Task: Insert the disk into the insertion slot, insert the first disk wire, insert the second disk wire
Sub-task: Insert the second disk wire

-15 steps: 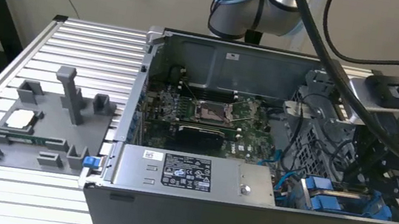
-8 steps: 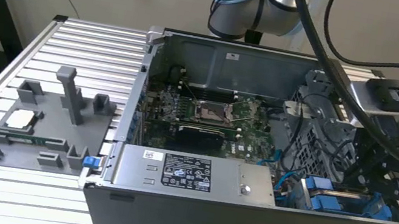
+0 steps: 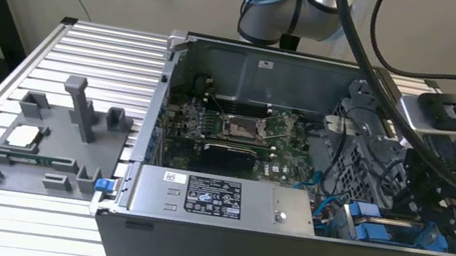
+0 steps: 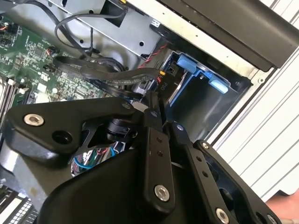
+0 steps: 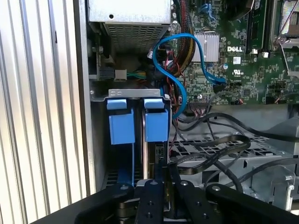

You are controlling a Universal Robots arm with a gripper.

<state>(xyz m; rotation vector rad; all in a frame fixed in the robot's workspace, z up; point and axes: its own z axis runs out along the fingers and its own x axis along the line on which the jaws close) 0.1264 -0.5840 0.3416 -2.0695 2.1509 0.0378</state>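
The disk [image 5: 156, 125] sits down in the insertion slot [image 5: 135, 95]. The gripper [image 5: 164, 175] hangs just over it, fingers together, maybe pinching a wire. The wire step looks under way; it needs careful lining up.

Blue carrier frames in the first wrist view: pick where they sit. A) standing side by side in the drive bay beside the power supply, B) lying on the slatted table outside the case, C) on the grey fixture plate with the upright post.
A: in the first wrist view the two blue carrier frames stand side by side inside the metal drive bay, next to the power supply.
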